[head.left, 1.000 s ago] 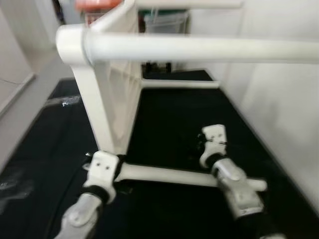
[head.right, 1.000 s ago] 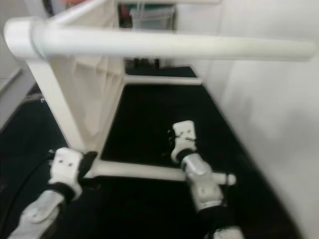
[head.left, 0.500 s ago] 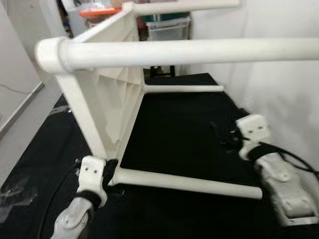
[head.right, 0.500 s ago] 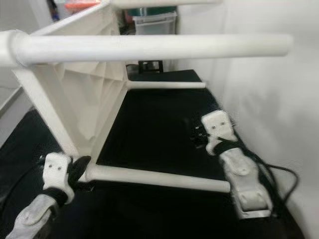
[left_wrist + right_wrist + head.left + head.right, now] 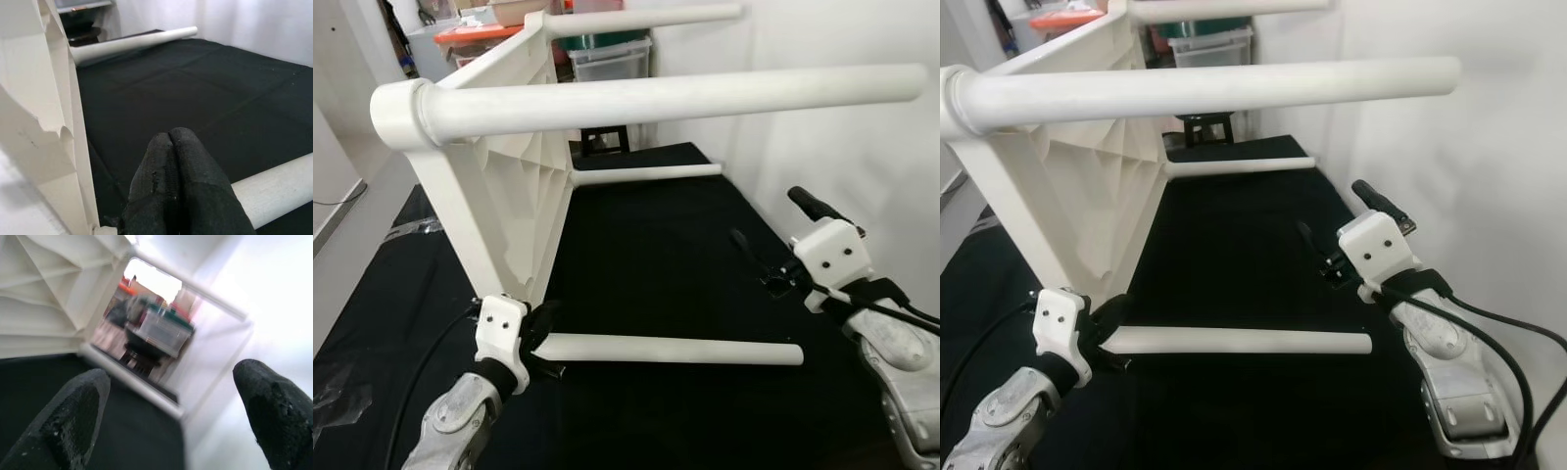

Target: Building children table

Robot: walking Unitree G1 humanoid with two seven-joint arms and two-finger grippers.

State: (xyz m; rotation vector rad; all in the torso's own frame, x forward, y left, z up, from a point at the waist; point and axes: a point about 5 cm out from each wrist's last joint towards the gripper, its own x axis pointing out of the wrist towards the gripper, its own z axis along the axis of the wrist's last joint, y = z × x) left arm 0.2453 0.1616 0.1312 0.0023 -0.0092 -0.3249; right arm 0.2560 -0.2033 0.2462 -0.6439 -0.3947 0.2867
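— Table position?
— White table (image 5: 514, 186) lies on its side on the black mat (image 5: 656, 255).
— Grippers?
— Left gripper (image 5: 176, 161) closed, empty, beside the lowest leg (image 5: 675, 350); right gripper (image 5: 1342, 230) spread wide, holding nothing.

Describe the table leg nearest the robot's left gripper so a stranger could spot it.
The white plastic children's table lies on its side on the black mat. Its lowest near leg is a white round tube along the mat. Unlike the other legs, its base sits by the left gripper.
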